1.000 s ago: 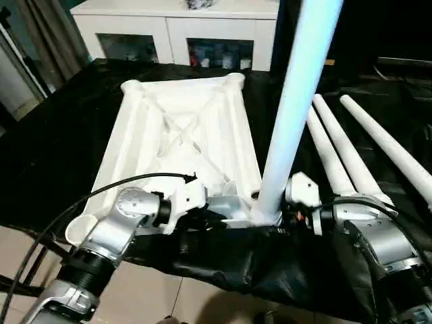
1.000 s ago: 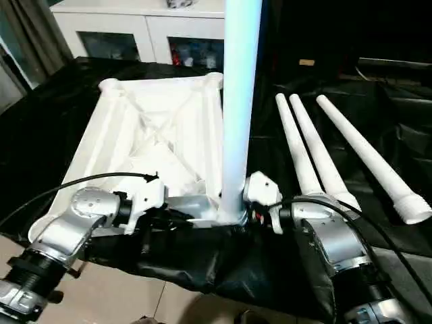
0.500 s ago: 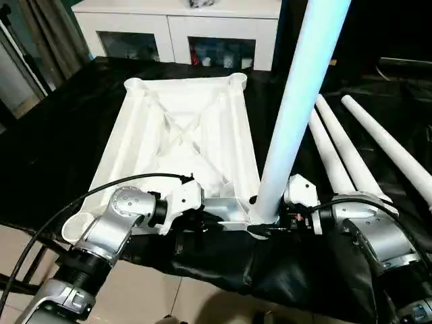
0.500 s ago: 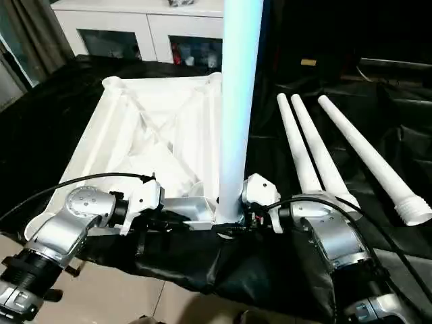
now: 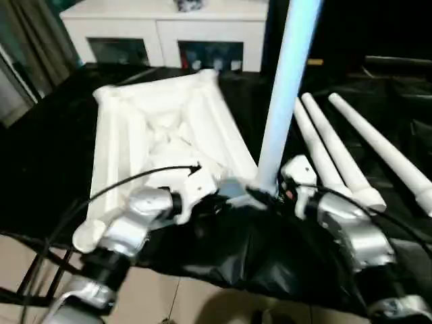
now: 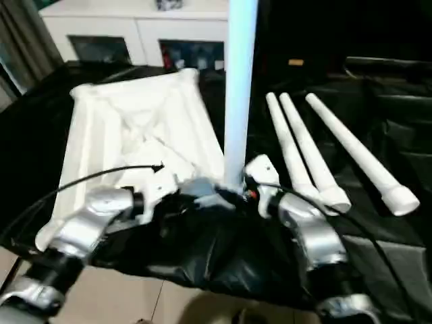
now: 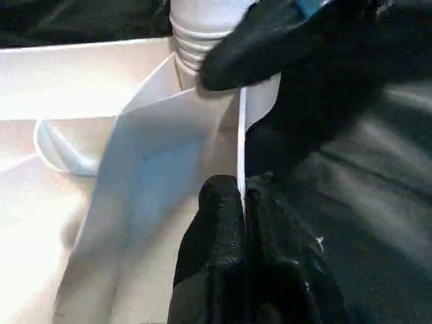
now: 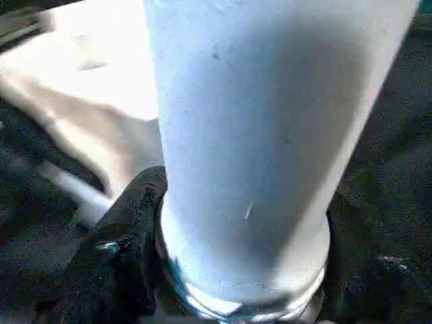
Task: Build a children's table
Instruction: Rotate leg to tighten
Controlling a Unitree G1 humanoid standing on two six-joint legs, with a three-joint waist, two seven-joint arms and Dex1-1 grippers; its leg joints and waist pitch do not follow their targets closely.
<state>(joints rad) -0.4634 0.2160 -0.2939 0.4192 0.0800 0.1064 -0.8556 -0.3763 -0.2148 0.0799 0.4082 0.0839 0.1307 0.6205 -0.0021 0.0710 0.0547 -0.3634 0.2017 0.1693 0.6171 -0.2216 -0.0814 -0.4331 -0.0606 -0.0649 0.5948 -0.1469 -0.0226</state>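
Nearest the robot, black cloth (image 5: 256, 256) hangs over the worktop's front edge. Just beyond it, the left hand (image 7: 239, 202) is pressed together on a thin wall of the tabletop (image 5: 162, 128) at its near right corner, pinching that wall between both fingers. The right hand (image 8: 128, 236) is at the foot of the upright leg (image 5: 283, 88); 1 black finger lies against the leg's collar, but whether the hand is clamped on it I cannot tell.

The relation that matters: the leg stands between the 2 hands, its long axis close to vertical, its lower end at the near right corner socket and its top running out of view overhead. In the left wrist view its ribbed end sits at that corner. The right arm is the nearer one to it, so seating the leg probably falls to that arm while the left steadies the tabletop.

The tabletop lies ribbed underside up, its long axis running away from the robot. To its right, 3 spare legs (image 6: 317, 162) lie flat, fanned away and rightward. Farthest back stands a white cabinet (image 5: 169, 34).
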